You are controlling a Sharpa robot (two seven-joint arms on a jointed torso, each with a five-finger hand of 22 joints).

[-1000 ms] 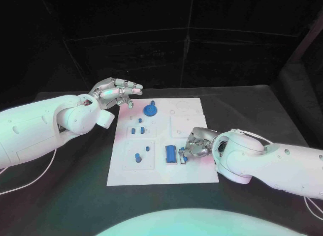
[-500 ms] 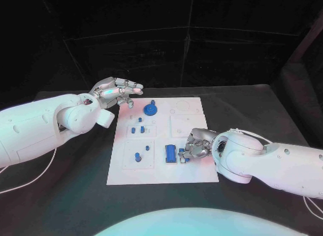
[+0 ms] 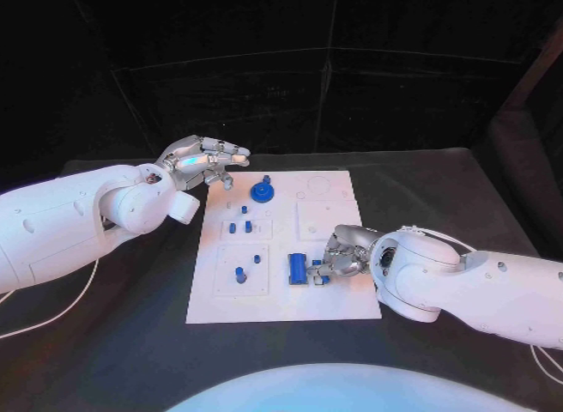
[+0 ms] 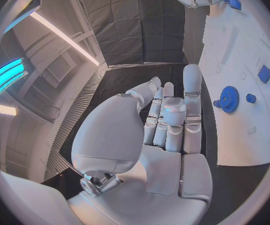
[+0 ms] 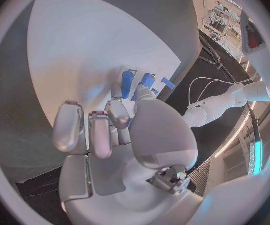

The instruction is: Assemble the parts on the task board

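Observation:
The white task board lies mid-table. On it are a blue gear, several small blue parts such as one at the near left, and a long blue block. My right hand is held above the board's right half, its fingertips pinching a small blue part just right of the long block. In the right wrist view, my right hand has its fingers curled over blue parts. My left hand hovers by the board's far left corner, fingers apart and holding nothing. The left wrist view has the same left hand, the gear and the board.
The black table runs wide around the board on all sides. White cables lie on it at the near left and near right edges.
My right hand has crept slightly left, with the small blue part still beside the long blue block. The left hand has stayed put.

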